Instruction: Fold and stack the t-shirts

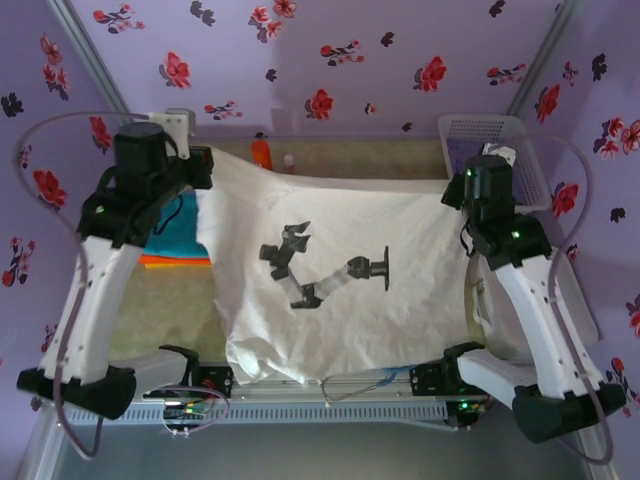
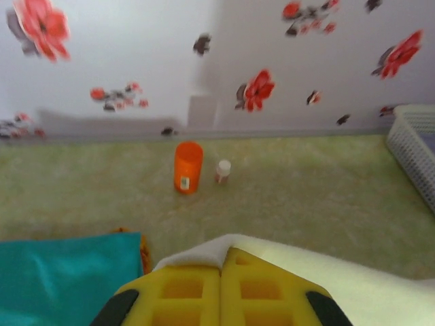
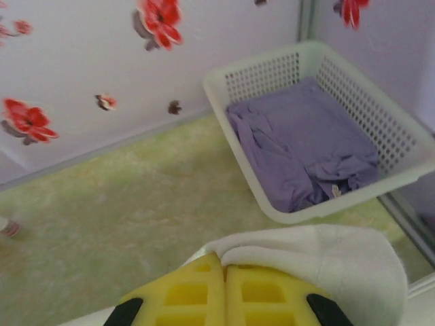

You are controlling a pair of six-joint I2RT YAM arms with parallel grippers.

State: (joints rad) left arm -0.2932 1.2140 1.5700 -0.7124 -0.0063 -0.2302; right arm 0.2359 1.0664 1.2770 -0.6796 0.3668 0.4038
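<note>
Both jaws tight on the white tee (teal shirt alongside), orange cup and basket beyond.

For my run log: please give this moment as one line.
left jaws: shut on white t-shirt | right jaws: shut on same shirt | teal t-shirt: folded, atop orange t-shirt

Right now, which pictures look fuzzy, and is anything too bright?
Top external: hazy all over with a purple tint, and the white t-shirt is the brightest patch. Left wrist: the orange cup looks soft, and the left gripper up close is blurry. Right wrist: the basket is fairly clear, while the right gripper is blurred at the bottom edge.
</note>
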